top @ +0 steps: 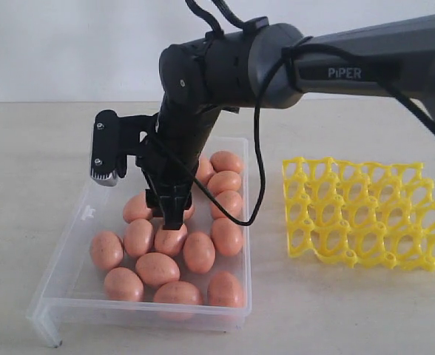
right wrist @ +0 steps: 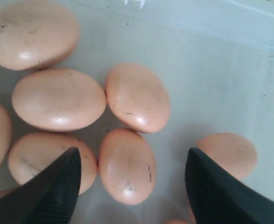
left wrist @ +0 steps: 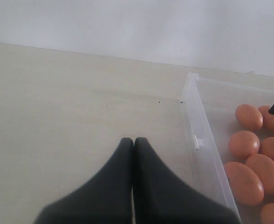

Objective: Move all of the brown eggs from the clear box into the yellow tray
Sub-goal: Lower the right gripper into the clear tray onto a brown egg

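The clear box (top: 140, 316) sits left of centre and holds several brown eggs (top: 199, 251). My right gripper (top: 172, 216) reaches down into it from the right and stands open just above one egg (top: 171, 239). In the right wrist view that egg (right wrist: 127, 172) lies between the spread fingers of the right gripper (right wrist: 133, 150), untouched, with other eggs (right wrist: 58, 99) around it. The yellow tray (top: 365, 214) lies to the right with no egg in its cups. My left gripper (left wrist: 133, 140) is shut on nothing over bare table beside the box wall (left wrist: 202, 135); it does not show in the exterior view.
The right arm's wrist camera mount (top: 108, 151) hangs over the box's far left corner. A black cable (top: 258, 148) loops down beside the arm. Beige table (top: 25, 148) runs all round, with a strip between box and tray. A white wall stands behind.
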Robot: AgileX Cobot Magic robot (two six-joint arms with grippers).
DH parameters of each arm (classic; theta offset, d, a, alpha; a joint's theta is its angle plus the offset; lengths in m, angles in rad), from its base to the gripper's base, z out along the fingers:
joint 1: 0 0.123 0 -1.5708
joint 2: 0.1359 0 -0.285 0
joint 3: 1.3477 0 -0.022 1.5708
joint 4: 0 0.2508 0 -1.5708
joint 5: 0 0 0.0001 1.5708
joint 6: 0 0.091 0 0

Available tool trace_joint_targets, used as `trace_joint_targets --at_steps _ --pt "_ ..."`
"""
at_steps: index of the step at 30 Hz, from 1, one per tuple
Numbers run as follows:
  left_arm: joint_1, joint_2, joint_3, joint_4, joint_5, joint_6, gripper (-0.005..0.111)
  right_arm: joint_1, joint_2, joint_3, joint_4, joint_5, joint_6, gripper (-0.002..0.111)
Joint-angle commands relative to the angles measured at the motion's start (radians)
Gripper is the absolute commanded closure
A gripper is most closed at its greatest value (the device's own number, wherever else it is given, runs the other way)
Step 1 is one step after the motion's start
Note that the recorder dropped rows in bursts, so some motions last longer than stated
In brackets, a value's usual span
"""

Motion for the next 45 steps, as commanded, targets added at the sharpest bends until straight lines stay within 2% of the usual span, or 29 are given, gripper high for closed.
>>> trace_joint_targets --at_steps 1,7,15,23,34,45 --pt "-0.003 0.001 -0.002 -0.002 -0.007 0.0 0.111 -0.001 0.017 -0.009 0.006 -0.026 -0.012 0.046" --pt "-0.003 0.001 -0.002 -0.002 -0.007 0.0 0.111 -0.001 0.05 -0.009 0.006 -0.098 0.007 0.046" --pt "-0.003 0.001 -0.002 -0.002 -0.007 0.0 0.111 -0.032 0.082 -0.009 -0.003 -0.099 0.202 0.046" --pt "-0.003 0.001 -0.002 -0.002 -0.007 0.0 0.111 -0.076 0.085 -0.009 0.005 -0.095 0.307 0.046" --pt "-0.003 0.001 -0.002 -0.002 -0.007 0.0 0.111 -0.102 0.085 -0.009 0.017 -0.13 0.313 0.046" --pt "-0.003 0.001 -0.002 -0.002 -0.007 0.0 0.111 -0.102 0.085 -0.009 0.138 -0.151 0.238 0.046"
